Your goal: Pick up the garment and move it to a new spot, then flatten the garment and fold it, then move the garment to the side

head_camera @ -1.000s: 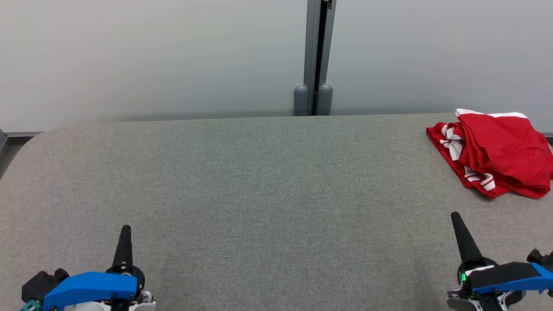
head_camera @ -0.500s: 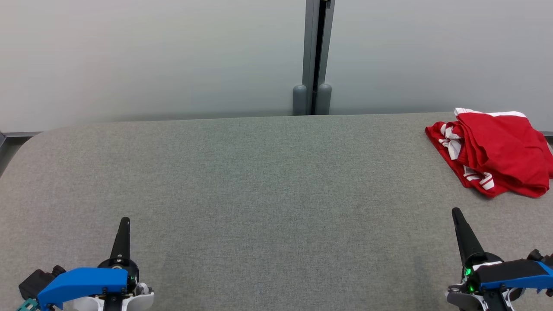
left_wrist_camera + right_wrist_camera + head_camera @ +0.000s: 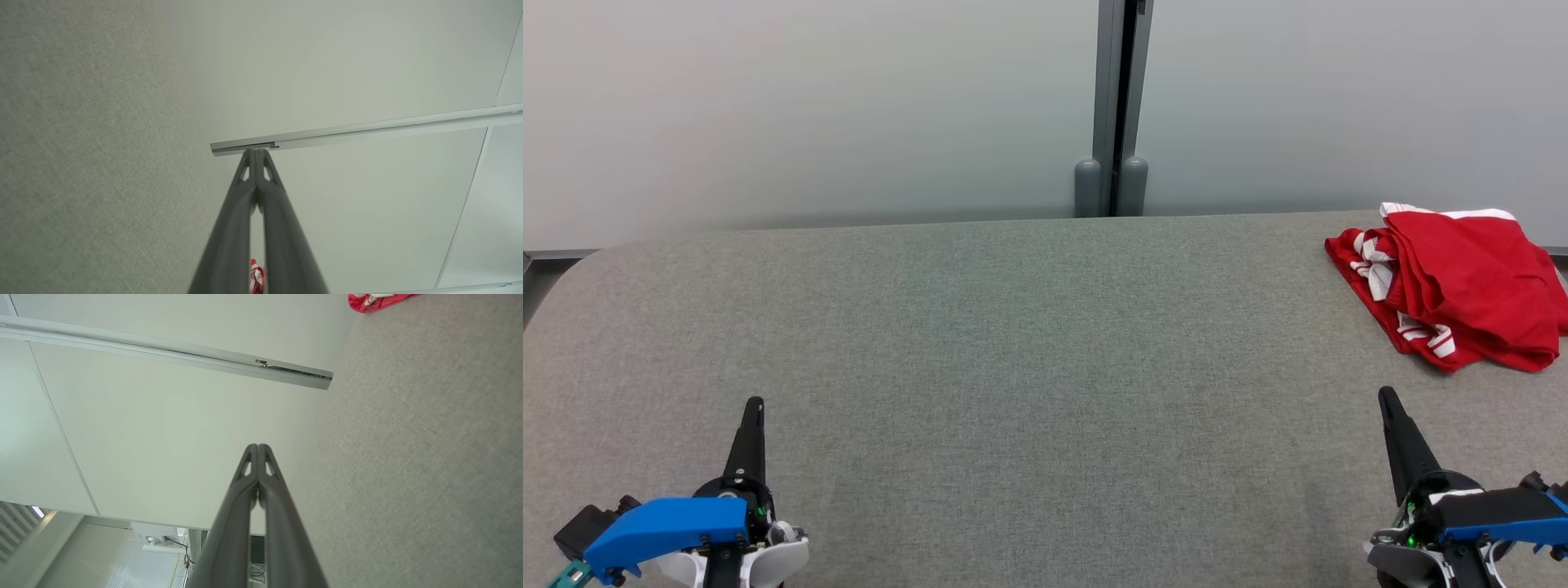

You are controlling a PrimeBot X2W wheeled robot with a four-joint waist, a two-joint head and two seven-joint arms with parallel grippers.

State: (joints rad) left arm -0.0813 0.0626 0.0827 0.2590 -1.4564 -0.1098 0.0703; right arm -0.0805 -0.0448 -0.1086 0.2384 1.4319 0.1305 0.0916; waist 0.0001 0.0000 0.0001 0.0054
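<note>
Spreading across most of the head view, one grey fabric-topped desk [image 3: 1013,367] carries the task's only thing. Behind it stands one pale wall [image 3: 809,106], split by one grey upright post [image 3: 1112,98].

One red garment [image 3: 1462,286] with white stripes lies at the desk's far right corner, close to the back edge. It is bunched into a compact, layered heap with wrinkled folds and a white hem along its top, neither spread flat nor squarely folded.

There are two grippers. The left gripper [image 3: 754,404] sits low at the near left, well apart from the garment, its two dark fingers pressed together tip to tip and grasping nothing. The right gripper [image 3: 1385,396] sits low at the near right, nearer the garment but not touching it, likewise clenched and empty. Each wrist view shows its own fingers meeting at the tips.

As a judgement, the step in hand is not settled. A rumpled bundle off at the side, with both arms low and idle, fits a garment waiting to be carried toward the middle. It equally fits one loosely folded and set aside. So the pictures fix no next move. Any further handling would suit the right gripper, being the nearer, and its fingers would have to part before closing on soft cloth that sags and drags
</note>
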